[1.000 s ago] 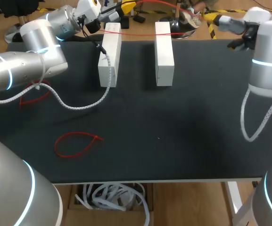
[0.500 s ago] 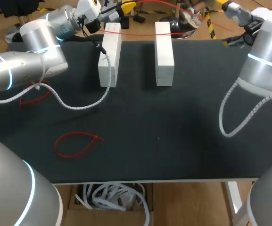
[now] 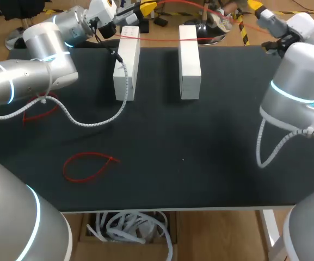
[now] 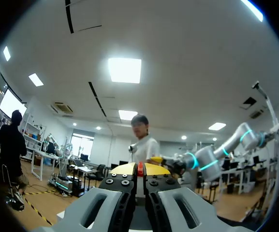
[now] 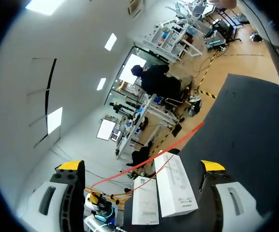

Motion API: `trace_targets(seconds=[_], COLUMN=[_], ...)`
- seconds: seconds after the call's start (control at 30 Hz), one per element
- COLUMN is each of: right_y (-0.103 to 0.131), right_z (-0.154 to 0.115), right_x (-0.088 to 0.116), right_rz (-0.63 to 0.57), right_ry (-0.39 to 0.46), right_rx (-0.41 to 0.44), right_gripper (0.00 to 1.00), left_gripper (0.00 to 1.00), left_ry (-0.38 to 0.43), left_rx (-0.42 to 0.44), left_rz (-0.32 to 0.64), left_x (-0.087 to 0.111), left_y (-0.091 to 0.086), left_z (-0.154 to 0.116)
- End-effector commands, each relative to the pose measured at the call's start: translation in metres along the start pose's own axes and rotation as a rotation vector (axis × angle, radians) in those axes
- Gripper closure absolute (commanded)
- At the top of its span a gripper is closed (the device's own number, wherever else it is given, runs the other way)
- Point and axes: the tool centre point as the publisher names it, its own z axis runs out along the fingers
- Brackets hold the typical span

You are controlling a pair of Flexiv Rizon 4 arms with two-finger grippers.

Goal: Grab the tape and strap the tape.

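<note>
Station finding: the left gripper (image 4: 140, 169) is clamped on the thin red plastic tape (image 3: 157, 38), which runs out from its jaws over the far ends of two blocks on the black matted table (image 3: 200, 163). The first white rectangular block (image 3: 127, 65) lies just beside those jaws, and the second white rectangular block (image 3: 189, 62) lies parallel, farther along the tape. The right gripper (image 5: 142, 166) has its fingers wide apart, with both blocks ahead of its jaws (well apart from them). A red closed tape loop (image 3: 88, 165) lies far from both jaws, near the table's front edge.

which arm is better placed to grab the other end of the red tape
Right, probably: the left hand is shut on one end of the red tape, while the right hand is open, with the white blocks and that tape ahead of it.
</note>
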Motion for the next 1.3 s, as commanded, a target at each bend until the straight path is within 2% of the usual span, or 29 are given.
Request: trace_targets(seconds=[0.03,0.77,0.87,1.0,1.13,1.23,1.3], right_y=[-0.002,-0.001,0.008,0.019,0.030,0.038,0.041], right_z=[0.003,0.003,0.004,0.004,0.009,0.015,0.019], right_x=[0.003,0.001,-0.003,-0.008,-0.009,-0.011,-0.010], right_rz=[0.000,0.017,0.150,0.417,0.639,0.751,0.779], right_ry=[-0.015,-0.026,-0.059,-0.107,-0.127,-0.136,-0.141], right_rx=[-0.011,-0.023,-0.092,-0.207,-0.266,-0.298,-0.295], right_gripper=[0.00,0.00,0.00,0.00,0.00,0.00,0.00], left_gripper=[1.00,1.00,1.00,1.00,1.00,1.00,1.00], left_ry=[0.003,0.003,0.003,0.003,0.003,0.003,0.003], left_rx=[0.002,0.002,0.002,0.002,0.002,0.002,0.002], left_rz=[0.000,0.000,0.000,0.000,0.000,0.000,0.000], left_x=[-0.001,-0.001,-0.001,-0.001,-0.001,-0.001,-0.001], left_y=[0.001,0.001,0.001,0.001,0.001,0.001,0.001], left_z=[0.000,0.000,0.000,0.000,0.000,0.000,0.000])
